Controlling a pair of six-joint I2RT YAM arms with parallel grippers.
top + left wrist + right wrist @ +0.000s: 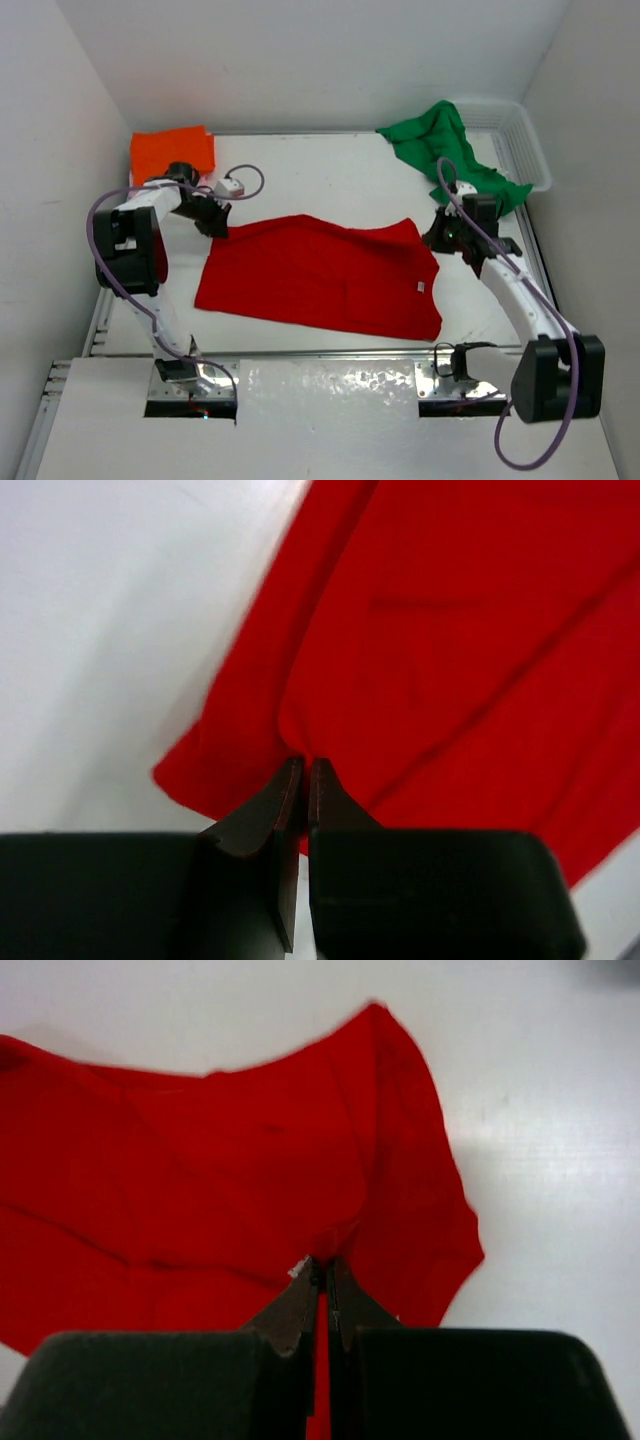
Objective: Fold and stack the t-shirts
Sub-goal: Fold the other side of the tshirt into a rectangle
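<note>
The white worktop (330, 170) carries the red t-shirt (320, 275), spread nearly flat across the middle of the frame. The green t-shirt (440, 140) lies crumpled at upper right, partly against the white basket (530, 150). The orange t-shirt (172, 152) lies at upper left. The left pincer (305, 770) is pressed together on the red t-shirt's upper left corner, and the right pincer (322, 1270) pinches its upper right corner.

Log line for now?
left hand, right hand: shut on red shirt | orange shirt: folded, far-left | green shirt: crumpled at basket
</note>
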